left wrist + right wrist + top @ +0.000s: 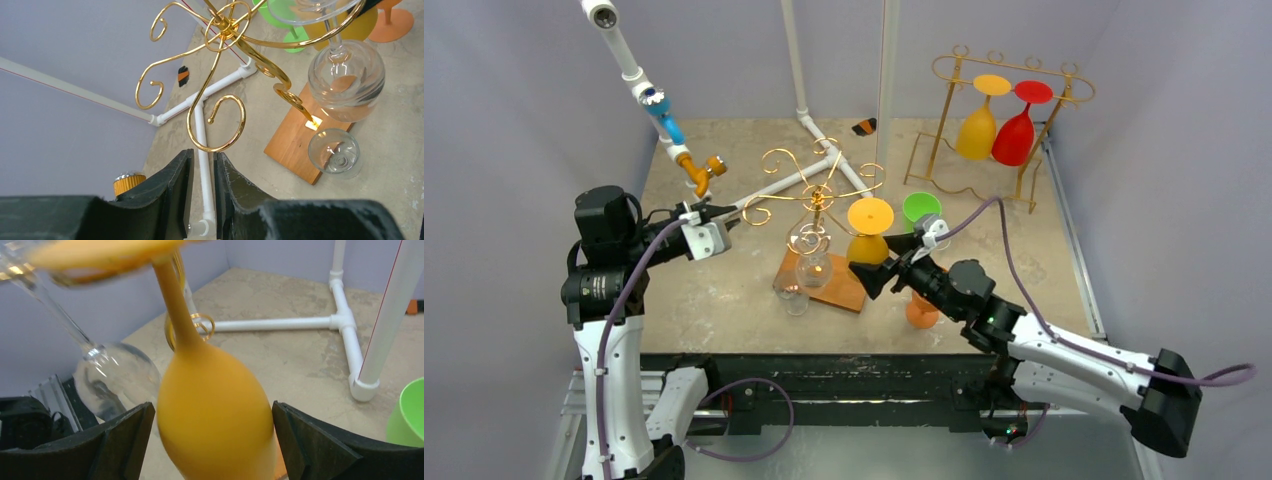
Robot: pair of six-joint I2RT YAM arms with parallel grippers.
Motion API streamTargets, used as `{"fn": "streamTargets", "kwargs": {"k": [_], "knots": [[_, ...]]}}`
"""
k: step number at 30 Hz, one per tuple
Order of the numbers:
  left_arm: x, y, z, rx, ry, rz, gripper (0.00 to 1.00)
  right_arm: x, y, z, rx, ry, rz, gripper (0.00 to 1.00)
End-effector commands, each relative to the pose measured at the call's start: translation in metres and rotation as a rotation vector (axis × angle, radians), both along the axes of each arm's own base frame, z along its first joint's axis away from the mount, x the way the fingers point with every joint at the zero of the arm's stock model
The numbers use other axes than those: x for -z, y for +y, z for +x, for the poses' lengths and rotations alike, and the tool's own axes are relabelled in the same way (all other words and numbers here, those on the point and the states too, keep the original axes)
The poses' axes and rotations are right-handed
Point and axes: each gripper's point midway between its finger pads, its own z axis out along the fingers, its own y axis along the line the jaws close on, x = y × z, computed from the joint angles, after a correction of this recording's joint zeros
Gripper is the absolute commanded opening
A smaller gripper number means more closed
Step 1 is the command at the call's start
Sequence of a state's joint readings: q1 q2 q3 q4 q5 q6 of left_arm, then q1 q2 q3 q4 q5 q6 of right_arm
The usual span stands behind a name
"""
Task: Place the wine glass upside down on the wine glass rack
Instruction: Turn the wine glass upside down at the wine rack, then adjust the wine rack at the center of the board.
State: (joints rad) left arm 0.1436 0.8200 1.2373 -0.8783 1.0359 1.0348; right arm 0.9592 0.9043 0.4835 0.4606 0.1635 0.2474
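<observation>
A gold wire wine glass rack (816, 188) stands on a wooden base (829, 288) mid-table; it also shows in the left wrist view (220, 30). A yellow wine glass (868, 240) hangs upside down on it, foot on top. My right gripper (886, 262) is open, with one jaw on either side of the yellow bowl (215, 415) and a gap on each side. A clear glass (347, 80) hangs upside down beside it. My left gripper (724, 212) is shut but for a narrow gap and empty, left of the rack (202, 160).
A clear glass (793, 298) stands by the wooden base. A green glass (921, 210) and an orange glass (921, 312) stand near my right arm. A second gold rack (944, 120) at back right holds yellow and red glasses. White pipes (809, 125) lie behind.
</observation>
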Motion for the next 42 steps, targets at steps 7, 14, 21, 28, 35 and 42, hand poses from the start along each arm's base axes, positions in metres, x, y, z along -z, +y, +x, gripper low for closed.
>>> {"fn": "streamTargets", "kwargs": {"k": [7, 14, 21, 28, 35, 42], "knots": [[-0.003, -0.003, -0.003, 0.046, -0.061, 0.031, 0.23, -0.104, -0.021, -0.051, -0.159, 0.031, 0.041, 0.99], [-0.004, -0.002, -0.004, 0.034, -0.050, 0.034, 0.29, -0.169, -0.035, -0.050, -0.111, 0.031, 0.022, 0.98], [-0.004, -0.003, -0.016, 0.036, -0.018, 0.042, 0.39, -0.197, -0.031, -0.012, 0.022, -0.012, -0.054, 0.96], [-0.013, -0.008, -0.023, 0.055, -0.028, 0.008, 0.41, -0.196, -0.031, 0.032, 0.176, -0.023, -0.139, 0.94], [-0.021, -0.012, -0.016, 0.064, -0.047, -0.043, 0.35, -0.198, -0.031, 0.070, 0.224, -0.017, -0.156, 0.90], [-0.012, -0.011, -0.008, 0.067, -0.038, -0.059, 0.30, -0.184, -0.023, 0.094, 0.177, 0.022, -0.168, 0.84]]}}
